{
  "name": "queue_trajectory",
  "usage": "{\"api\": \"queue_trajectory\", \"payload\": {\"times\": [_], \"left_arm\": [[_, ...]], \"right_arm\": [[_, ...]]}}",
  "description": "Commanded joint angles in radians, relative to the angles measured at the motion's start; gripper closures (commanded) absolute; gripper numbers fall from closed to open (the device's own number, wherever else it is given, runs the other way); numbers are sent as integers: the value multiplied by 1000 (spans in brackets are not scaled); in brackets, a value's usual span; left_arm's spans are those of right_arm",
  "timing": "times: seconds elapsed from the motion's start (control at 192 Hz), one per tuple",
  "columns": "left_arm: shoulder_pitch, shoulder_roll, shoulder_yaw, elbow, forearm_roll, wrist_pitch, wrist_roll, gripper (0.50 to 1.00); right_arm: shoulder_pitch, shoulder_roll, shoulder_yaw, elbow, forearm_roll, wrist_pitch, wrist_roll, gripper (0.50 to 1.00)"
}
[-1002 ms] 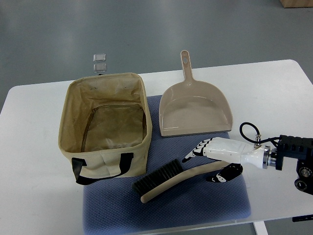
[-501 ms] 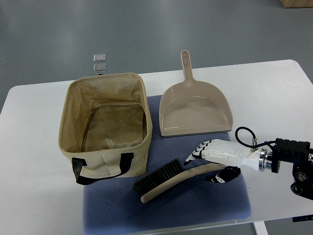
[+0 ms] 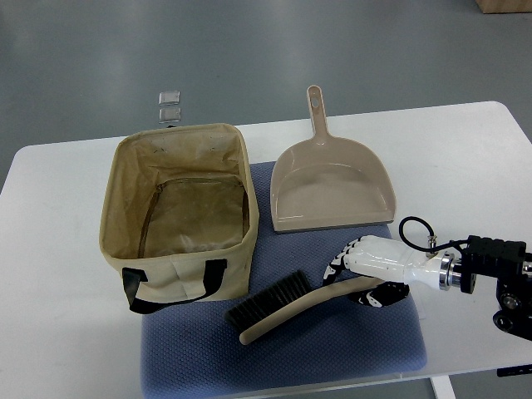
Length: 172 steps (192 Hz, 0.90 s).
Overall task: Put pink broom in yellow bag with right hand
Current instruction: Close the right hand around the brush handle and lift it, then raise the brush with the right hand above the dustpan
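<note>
The pink broom [image 3: 278, 306], with dark bristles and a beige-pink handle, lies flat on the blue mat [image 3: 332, 353] in front of the bag. My right hand [image 3: 356, 284] comes in from the right edge and sits over the handle's end. Its fingers [image 3: 337, 268] curl over the far side of the handle, with the thumb [image 3: 381, 296] on the near side, so the hand is shut on it. The yellow bag [image 3: 174, 278] stands open and upright at the left, its inside showing nothing. The left arm is out of view.
A beige dustpan [image 3: 332, 187] lies behind the broom, partly on the mat, its handle pointing away. The white table [image 3: 465, 158] ends close to the right and front. Two small clear squares [image 3: 170, 106] lie on the floor beyond the bag.
My right hand has moved slightly left and its fingers have curled down from stretched out onto the broom handle. The broom itself has stayed in place.
</note>
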Motion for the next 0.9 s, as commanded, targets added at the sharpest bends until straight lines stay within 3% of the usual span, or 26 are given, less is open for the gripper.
{"api": "queue_trajectory", "payload": {"times": [0.0, 0.094, 0.214, 0.647, 0.892], "left_arm": [[0, 0, 0, 0, 0, 0, 1, 500], [0, 0, 0, 0, 0, 0, -1, 500], [0, 0, 0, 0, 0, 0, 1, 500], [0, 0, 0, 0, 0, 0, -1, 500], [0, 0, 0, 0, 0, 0, -1, 500]], "right_arm": [[0, 0, 0, -2, -1, -2, -4, 881], [0, 0, 0, -8, 1, -9, -4, 904], [0, 0, 0, -14, 1, -29, -4, 1000], [17, -25, 35, -26, 36, -141, -1, 1000], [32, -54, 104, -28, 125, -149, -1, 1000]]}}
